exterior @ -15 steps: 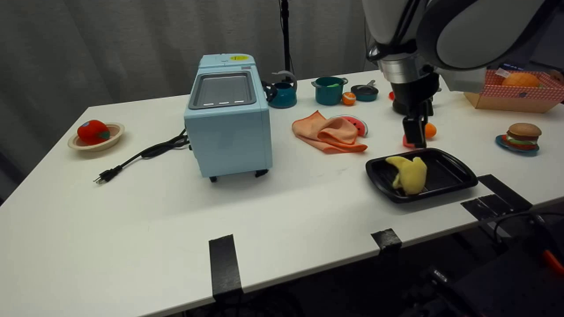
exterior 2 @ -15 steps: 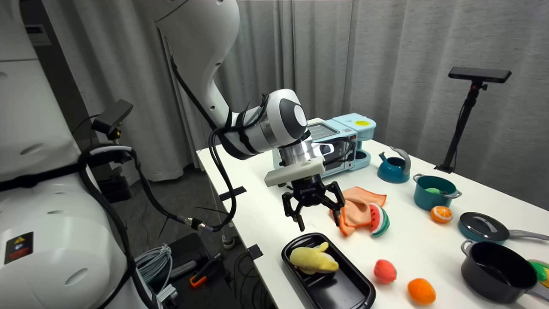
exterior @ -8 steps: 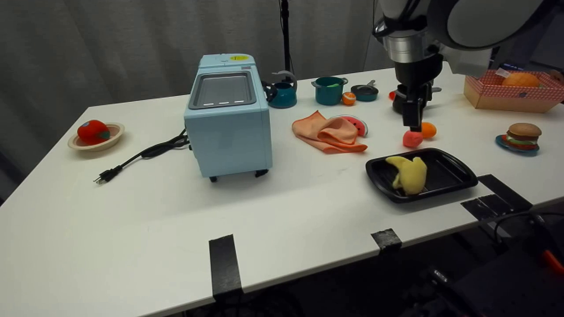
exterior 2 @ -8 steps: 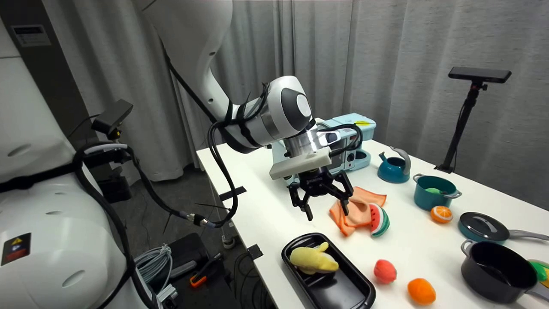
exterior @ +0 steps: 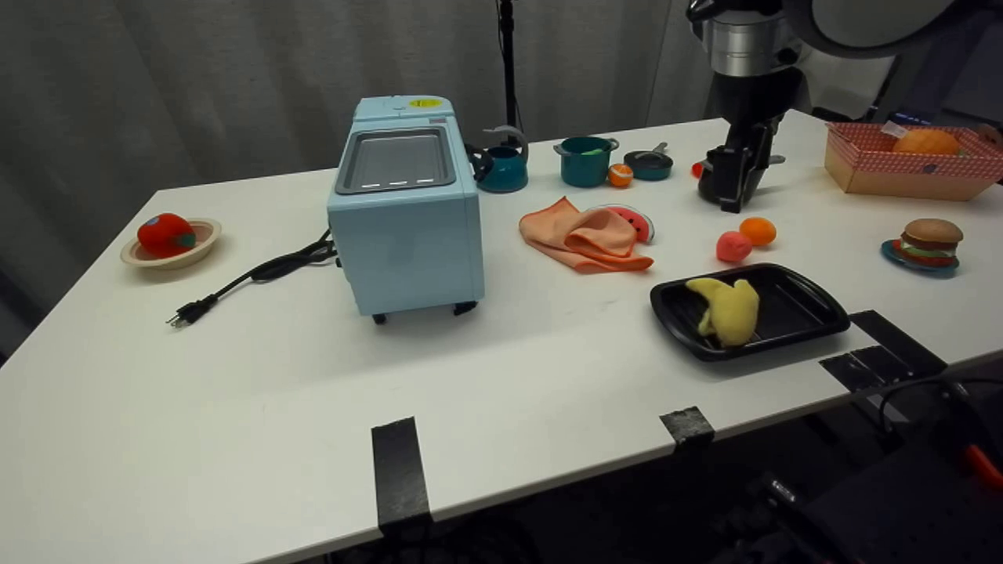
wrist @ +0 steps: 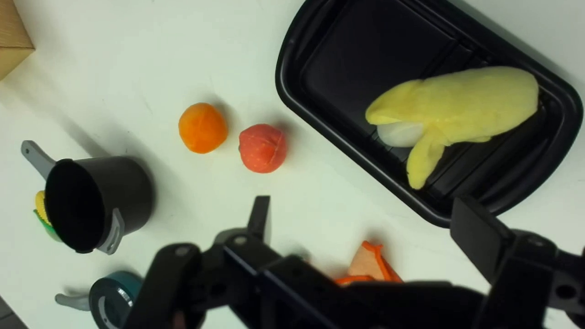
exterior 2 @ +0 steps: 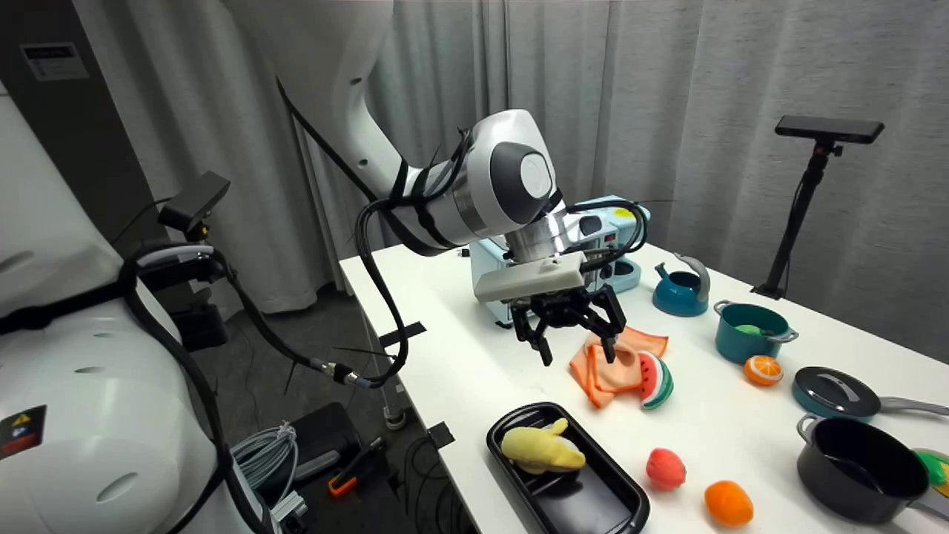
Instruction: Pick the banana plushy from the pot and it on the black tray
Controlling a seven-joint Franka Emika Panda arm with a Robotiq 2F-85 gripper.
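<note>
Location of the banana plushy [exterior: 733, 313] in the black tray [exterior: 795, 304], with the gripper [exterior 2: 578, 356] released

Near edge: black tape strips [exterior: 398, 470] are fixed along the front of the white table [exterior: 548, 376].

Behind the tape, the black tray rests flat on the tabletop. The banana plushy lies inside the tray, toward the left end in both exterior views. In the wrist view it extends across the ridged section, with a white core showing between yellow peel flaps.

Just behind the tray, a red toy fruit [exterior: 734, 247] and an orange toy fruit [exterior: 758, 231] sit side by side; the wrist view shows a gap between them. In an exterior view, a toy hamburger [exterior: 931, 241] on a blue plate [exterior: 928, 269] stands to their right. To their left, a crumpled orange cloth [exterior: 568, 236] lies next to a watermelon slice [exterior: 641, 225], and a light-blue toaster oven [exterior: 407, 258] stands beyond the cloth.

The gripper hangs above the tabletop, apart from the tray, fingertips pointing down. Its fingers are released and spread wide; the pads [wrist: 477, 240] stand well apart in the wrist view.

The pot [wrist: 130, 185] stands upright beyond the fruits, gray handles on opposite sides.

Rear row, right to left: a gingham-lined basket [exterior: 901, 183], a skillet [exterior: 649, 166], a toy orange half [exterior: 620, 175] beside a teal pot [exterior: 584, 171], and a blue kettle [exterior: 503, 170]. A gray curtain [exterior: 258, 78] hangs behind the table.
</note>
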